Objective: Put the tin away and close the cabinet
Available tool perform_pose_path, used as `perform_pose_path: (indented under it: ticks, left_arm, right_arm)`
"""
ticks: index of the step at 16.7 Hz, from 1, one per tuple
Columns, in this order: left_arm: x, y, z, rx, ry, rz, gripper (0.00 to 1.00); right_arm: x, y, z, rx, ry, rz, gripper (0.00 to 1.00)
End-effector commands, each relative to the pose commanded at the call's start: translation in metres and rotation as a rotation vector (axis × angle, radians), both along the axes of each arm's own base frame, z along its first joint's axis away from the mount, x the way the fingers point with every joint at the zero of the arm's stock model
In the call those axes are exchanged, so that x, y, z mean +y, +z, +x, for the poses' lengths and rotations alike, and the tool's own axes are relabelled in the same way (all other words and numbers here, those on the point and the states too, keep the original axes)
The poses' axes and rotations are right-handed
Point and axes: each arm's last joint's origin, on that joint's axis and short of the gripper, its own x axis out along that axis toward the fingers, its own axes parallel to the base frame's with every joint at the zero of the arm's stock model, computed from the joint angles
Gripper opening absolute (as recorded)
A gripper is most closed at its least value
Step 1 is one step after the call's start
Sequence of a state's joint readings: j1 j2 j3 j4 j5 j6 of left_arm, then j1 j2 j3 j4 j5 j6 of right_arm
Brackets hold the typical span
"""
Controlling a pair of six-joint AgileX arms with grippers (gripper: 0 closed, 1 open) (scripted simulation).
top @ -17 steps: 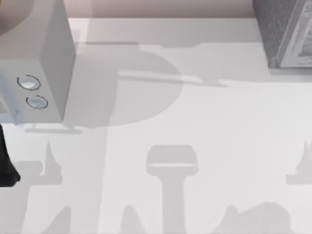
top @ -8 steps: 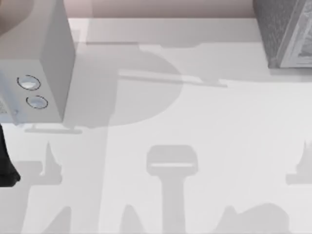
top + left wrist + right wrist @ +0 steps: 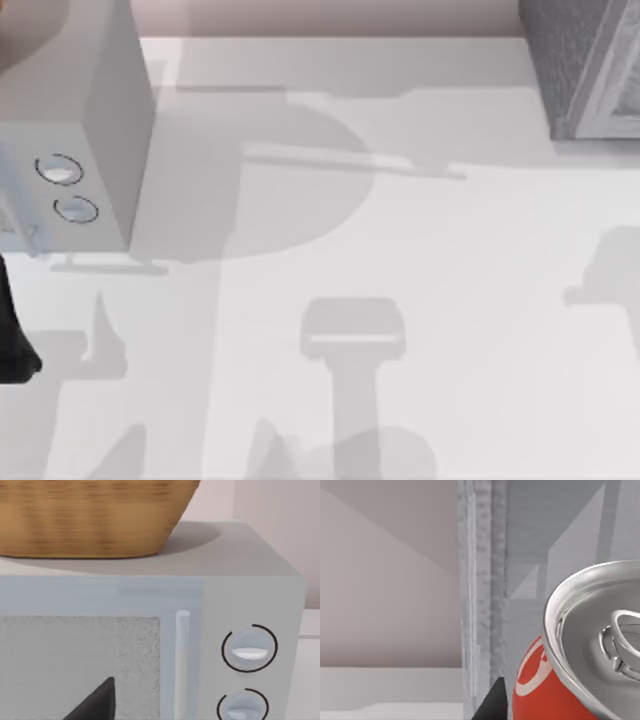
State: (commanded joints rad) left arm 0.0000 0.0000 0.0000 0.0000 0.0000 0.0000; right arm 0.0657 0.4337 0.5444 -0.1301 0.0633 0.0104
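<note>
Tin sits right up against the right wrist camera, silver top tilted, cabinet frame edge just behind it. Right hand: grip can't be judged. Left hand faces the microwave, basket on top; grip unclear.

Overhead table view; close wrist views

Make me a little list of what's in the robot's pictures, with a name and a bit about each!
tin: red with white marks, silver top, close to the right wrist camera
cabinet: dark grey speckled box, far right of the table
box with dials: pale grey, far left of the table
basket: woven, sitting on top of the box with dials
table: white
</note>
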Motion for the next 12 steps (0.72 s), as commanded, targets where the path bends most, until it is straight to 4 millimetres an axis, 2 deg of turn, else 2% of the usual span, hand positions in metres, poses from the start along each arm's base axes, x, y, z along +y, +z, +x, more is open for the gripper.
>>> perform_pose_path:
  ticks: [4, 7, 10, 12]
  left_arm:
    - [0.000, 0.000, 0.000, 0.000, 0.000, 0.000, 1.00]
    - [0.000, 0.000, 0.000, 0.000, 0.000, 0.000, 1.00]
    - [0.000, 0.000, 0.000, 0.000, 0.000, 0.000, 1.00]
    - [0.000, 0.000, 0.000, 0.000, 0.000, 0.000, 1.00]
  right_arm:
    - [0.008, 0.085, 0.032, 0.002, -0.005, -0.003, 0.00]
    - [0.017, 0.138, 0.064, 0.000, -0.007, -0.005, 0.00]
    - [0.027, 0.178, 0.095, -0.007, -0.006, -0.005, 0.00]
    - [0.033, 0.197, 0.112, -0.014, -0.005, -0.003, 0.00]
